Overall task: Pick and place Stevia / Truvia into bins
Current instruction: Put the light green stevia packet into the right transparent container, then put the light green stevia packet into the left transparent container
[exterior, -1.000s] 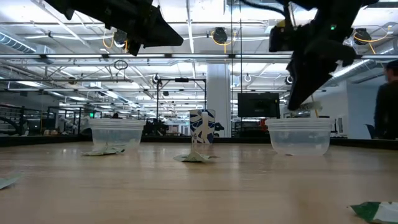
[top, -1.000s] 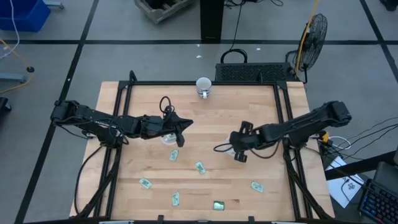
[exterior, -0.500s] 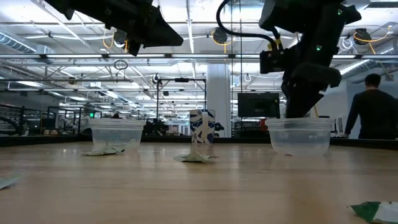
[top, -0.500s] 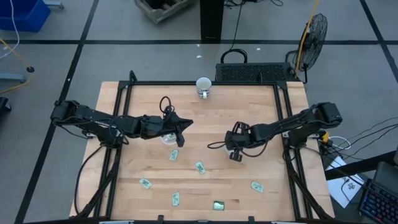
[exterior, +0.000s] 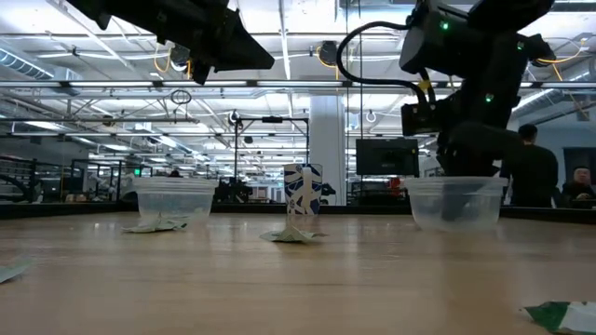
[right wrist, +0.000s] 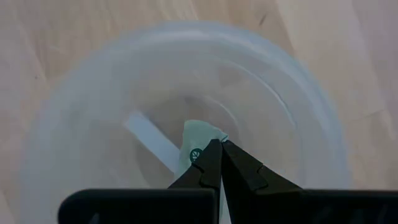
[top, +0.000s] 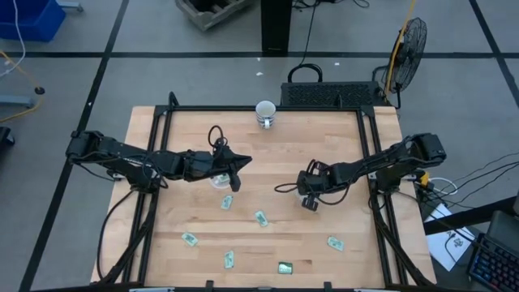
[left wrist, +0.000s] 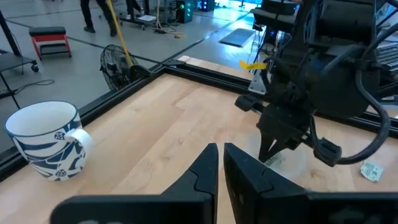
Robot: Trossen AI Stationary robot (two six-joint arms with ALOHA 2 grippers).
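Observation:
My right gripper is shut on a green and white Stevia sachet and reaches down into the right clear cup, also seen in the low view. My left gripper is shut and empty. It hovers high beside the left clear cup, which has a sachet in it. Several more sachets lie flat on the wood, among them three. My right gripper pinches the sachet's near end between its two fingertips, coming from above and pointing down. The sachet hangs below the fingers inside the cup's rim. Whether it touches the cup's bottom, I cannot tell.
A white mug with blue pattern stands near the table's far edge. Black frame rails border the table on the left, right and far sides. A fan and people stand beyond the table. Bare wood lies between the two cups.
My right gripper has come down with the sachet, from above the right cup's rim into the cup, shifting slightly toward the table's left. The left arm has kept still.

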